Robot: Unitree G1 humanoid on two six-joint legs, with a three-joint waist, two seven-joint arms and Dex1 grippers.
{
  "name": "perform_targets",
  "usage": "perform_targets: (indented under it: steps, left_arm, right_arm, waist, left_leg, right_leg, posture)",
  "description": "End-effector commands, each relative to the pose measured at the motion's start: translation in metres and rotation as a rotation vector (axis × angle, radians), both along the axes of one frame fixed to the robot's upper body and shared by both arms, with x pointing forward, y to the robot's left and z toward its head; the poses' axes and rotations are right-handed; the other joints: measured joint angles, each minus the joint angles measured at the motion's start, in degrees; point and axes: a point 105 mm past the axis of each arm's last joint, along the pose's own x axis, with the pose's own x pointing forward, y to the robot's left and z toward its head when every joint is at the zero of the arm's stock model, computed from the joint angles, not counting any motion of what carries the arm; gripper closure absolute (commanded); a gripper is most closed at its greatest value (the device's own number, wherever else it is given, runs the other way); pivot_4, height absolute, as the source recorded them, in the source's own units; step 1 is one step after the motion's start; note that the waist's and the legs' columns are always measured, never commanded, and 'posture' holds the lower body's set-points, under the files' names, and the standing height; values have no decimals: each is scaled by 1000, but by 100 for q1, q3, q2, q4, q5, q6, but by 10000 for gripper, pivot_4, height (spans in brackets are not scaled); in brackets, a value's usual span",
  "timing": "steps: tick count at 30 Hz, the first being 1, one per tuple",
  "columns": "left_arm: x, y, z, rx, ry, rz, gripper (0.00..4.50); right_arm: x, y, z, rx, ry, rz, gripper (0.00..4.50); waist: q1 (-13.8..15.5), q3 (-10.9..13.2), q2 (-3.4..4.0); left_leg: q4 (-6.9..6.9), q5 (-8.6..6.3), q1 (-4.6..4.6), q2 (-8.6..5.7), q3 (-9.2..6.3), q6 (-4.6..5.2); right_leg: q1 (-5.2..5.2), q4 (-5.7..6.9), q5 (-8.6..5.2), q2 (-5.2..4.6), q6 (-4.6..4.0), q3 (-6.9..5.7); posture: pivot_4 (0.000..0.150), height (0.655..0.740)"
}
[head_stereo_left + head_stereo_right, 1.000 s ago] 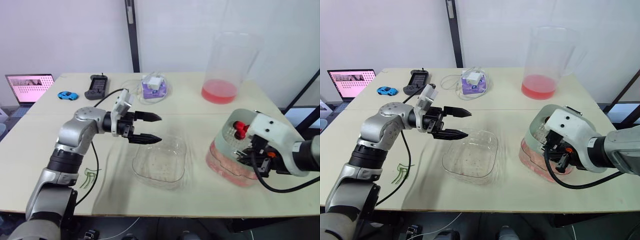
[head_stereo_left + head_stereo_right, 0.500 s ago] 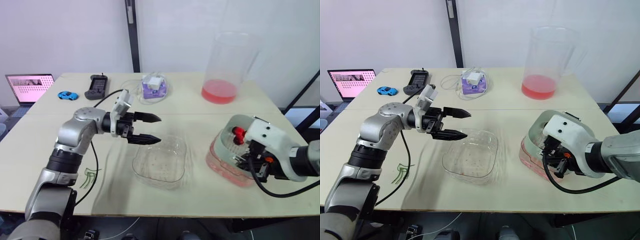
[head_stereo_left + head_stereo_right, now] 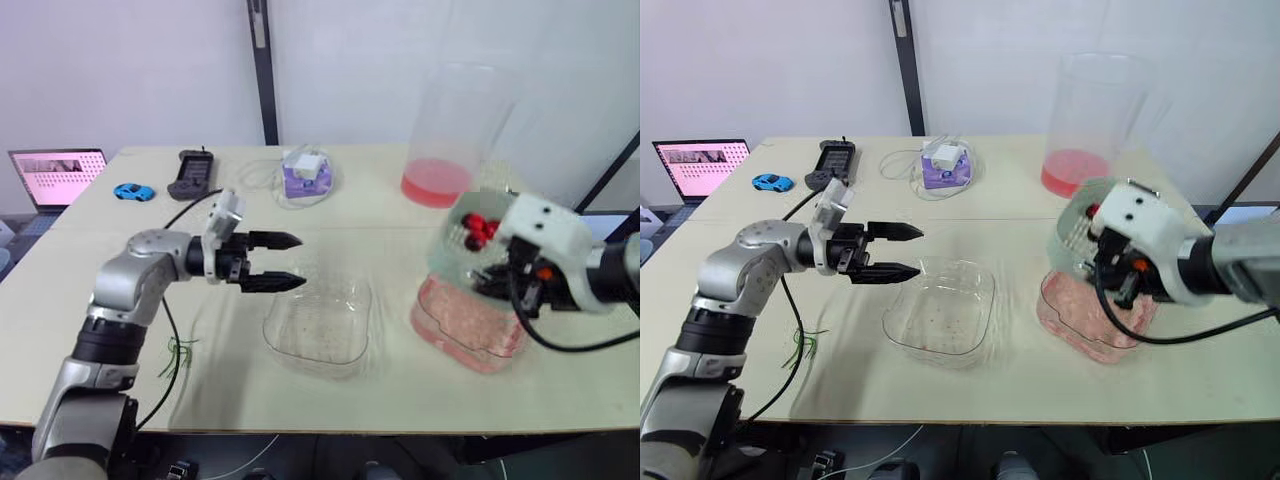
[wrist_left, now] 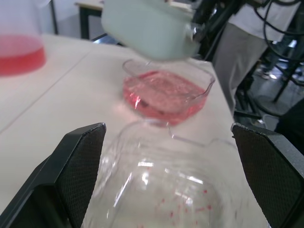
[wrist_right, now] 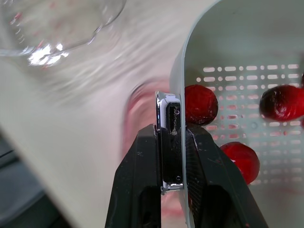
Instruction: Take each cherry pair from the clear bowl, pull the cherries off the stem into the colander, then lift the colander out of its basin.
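Right end effector (image 5: 170,137) pinches colander (image 5: 228,47) rim above basin (image 3: 470,330); left end effector (image 3: 300,262) spread

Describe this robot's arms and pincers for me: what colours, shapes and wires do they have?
The left arm has rounded silver-grey shells with black joints and a white block at the wrist; the right arm ends in a rounded white shell. The left gripper and right gripper each have two black fingers. A black cable loops beneath the right wrist.
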Motion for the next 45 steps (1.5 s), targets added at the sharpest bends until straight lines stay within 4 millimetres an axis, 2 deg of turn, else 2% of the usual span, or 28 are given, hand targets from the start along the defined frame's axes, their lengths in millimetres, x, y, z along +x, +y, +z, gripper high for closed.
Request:
perform_targets:
  steps: [1, 2, 4, 7, 9, 12, 15, 18, 20, 21, 26, 27, 29, 32, 35, 41, 43, 45]
  left_arm:
    - [-11, 13, 6, -28, -37, 79, 0]
    - [-14, 18, 4, -29, -35, 113, 0]
    - [-20, 27, 1, -31, -29, 169, 0]
    - [-34, 41, -4, -20, -24, 259, 0]
    - [-40, 45, -5, -17, -22, 294, 0]
    - [-49, 51, -5, -10, -23, 347, 0]
    - [-61, 57, -5, -13, -22, 406, 0]
    - [-65, 61, -3, -17, -26, 448, 0]
    - [-64, 63, 2, -24, -50, 483, 0]
    - [-64, 64, 4, -29, -59, 494, 0]
    - [-58, 65, 14, -44, -91, 530, 0]
    - [-58, 64, 15, -48, -92, 527, 0]
    - [-56, 64, 14, -61, -72, 528, 0]
    - [-53, 65, 6, -1, -61, 527, 0]
    - [-45, 76, 0, 96, -93, 558, 0]
    - [-31, 89, 7, 142, -133, 563, 0]
    - [-27, 91, 9, 140, -133, 557, 0]
    - [-24, 94, 10, 133, -121, 546, 0]
  right_arm:
    - [40, 16, 17, -56, -95, 174, 43139]
    - [54, 25, 19, -77, -95, 223, 43139]
    - [74, 37, 15, -117, -64, 298, 43139]
    - [100, 50, -3, -165, 5, 393, 43139]
    - [106, 59, -8, -140, 41, 439, 43139]
    - [119, 60, -24, -178, 82, 464, 43139]
    - [125, 66, -47, -192, 149, 510, 43139]
    - [128, 68, -54, -191, 177, 534, 43139]
    - [131, 69, -56, -194, 181, 532, 32341]
    - [132, 69, -56, -195, 183, 532, 28317]
    - [133, 71, -42, -175, 163, 544, 4073]
    - [134, 69, -38, -175, 149, 538, 632]
    - [134, 61, -19, -142, 108, 512, 632]
    - [127, 41, 22, -14, 14, 461, 632]
    - [113, 19, 42, 95, -68, 432, 632]
    - [82, -43, 46, 191, -236, 248, 632]
    - [73, -54, 46, 242, -308, 199, 632]
    - [59, -68, 35, 256, -353, 169, 632]
  waist:
    - [-44, 2, 2]
    - [-135, 2, 1]
    - [-134, 5, 7]
    - [-90, 6, 5]
    - [-88, 7, 1]
    - [-17, 7, 0]
    - [11, 6, -2]
    - [17, 6, -2]
    - [9, 6, -2]
    - [8, 6, -2]
    - [9, 6, -2]
    - [5, 6, -2]
    - [-1, 6, -1]
    - [24, 7, 1]
    - [44, 7, 0]
    - [33, 6, -2]
    - [0, 7, 3]
    - [-3, 6, 5]
  left_leg:
    - [0, 0, -2, 0, 1, -1]
    - [2, 2, 0, 1, 2, -4]
    - [-9, 6, 2, 2, 2, -10]
    - [-15, 6, -9, 6, -4, -11]
    - [-9, 9, -17, 4, -1, -17]
    - [1, 12, -29, -7, 0, -22]
    - [1, 10, -23, -8, -1, -19]
    - [-1, 11, -16, -6, -4, -20]
    - [0, 11, -15, -6, -4, -21]
    - [-1, 11, -14, -6, -4, -21]
    - [-1, 12, -14, -7, -4, -21]
    - [-1, 12, -14, -6, -4, -22]
    - [-4, 12, -12, -6, -4, -22]
    - [-6, 12, -12, -7, -4, -21]
    - [-6, 11, -12, -8, -4, -21]
    - [-7, 10, -8, -8, -4, -19]
    - [-6, 10, -7, -7, -2, -19]
    - [-10, 9, -1, -6, 1, -17]
  right_leg:
    - [-1, -3, 0, 0, 0, 1]
    - [-2, -3, 1, 0, 0, 3]
    - [-6, 5, 0, 2, -1, 5]
    - [-19, 7, -3, 4, -5, -2]
    - [-21, 0, -3, -4, -5, -4]
    - [-23, 1, -1, -20, -2, -8]
    - [-20, 4, 0, -20, -2, -8]
    - [-16, 11, 0, -17, -2, -10]
    - [-16, 12, 0, -16, -2, -10]
    - [-15, 12, 0, -16, -2, -9]
    - [-15, 13, 0, -15, -2, -9]
    - [-15, 13, 0, -15, -2, -10]
    - [-15, 13, 0, -14, -2, -9]
    - [-16, 13, 0, -15, -2, -9]
    - [-9, 6, 0, -17, -3, -12]
    - [-1, 3, -1, -15, -3, -13]
    - [-5, 8, -1, -13, -3, -10]
    - [-6, 12, -1, -9, -3, -3]
  posture:
    - [1500, 7332]
    - [1500, 7332]
    - [1500, 7332]
    - [1500, 7332]
    - [1500, 7332]
    - [1500, 7332]
    - [1500, 7332]
    - [1500, 7332]
    - [1500, 7332]
    - [1500, 7332]
    - [1500, 7332]
    - [1500, 7332]
    - [1500, 7332]
    - [1500, 7332]
    - [1500, 7332]
    - [1500, 7332]
    - [1500, 7332]
    - [1500, 7332]
